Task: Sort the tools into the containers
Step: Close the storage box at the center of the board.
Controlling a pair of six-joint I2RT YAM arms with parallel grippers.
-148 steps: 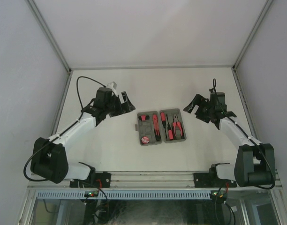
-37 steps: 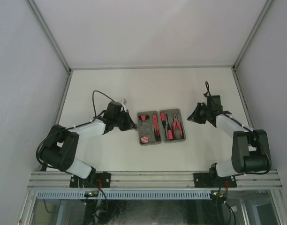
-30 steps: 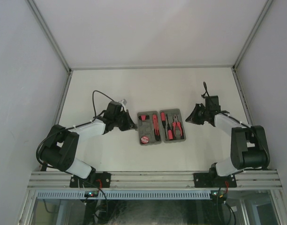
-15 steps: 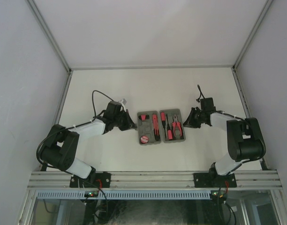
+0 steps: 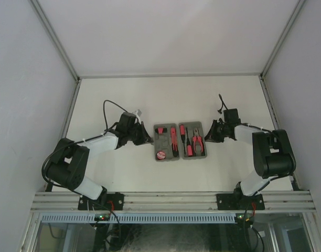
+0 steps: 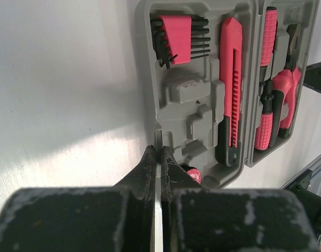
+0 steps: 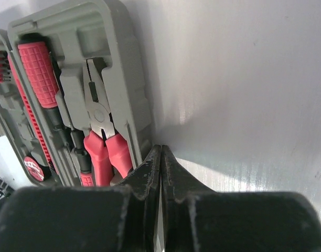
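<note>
Pliers (image 7: 102,131), hex key set (image 6: 179,34) and the other red-and-black tools all sit in the moulded recesses of the grey case (image 5: 180,140), which lies open and flat at the middle of the bench (image 5: 150,100). None of that differs from a few seconds ago. What has changed is the arms: both were raised and well apart from the case, and both have since come down low and closed in on it from opposite sides, the right one covering the last of its gap within the past second. The left hand (image 5: 147,140) now points at the outer rim of the case's left half, and the right hand (image 5: 207,137) at the outer rim of the right half. In the wrist views the left fingers (image 6: 148,169) are closed on a thin grey tab of the case and the right fingers (image 7: 149,169) are pressed together with nothing between them, their tips at the rim and low against the bench. Whether the right ones touch the plastic I cannot tell. With no tool left loose, the sorting looks finished, and this two-sided approach probably prepares to lift a half and fold the case shut.
</note>
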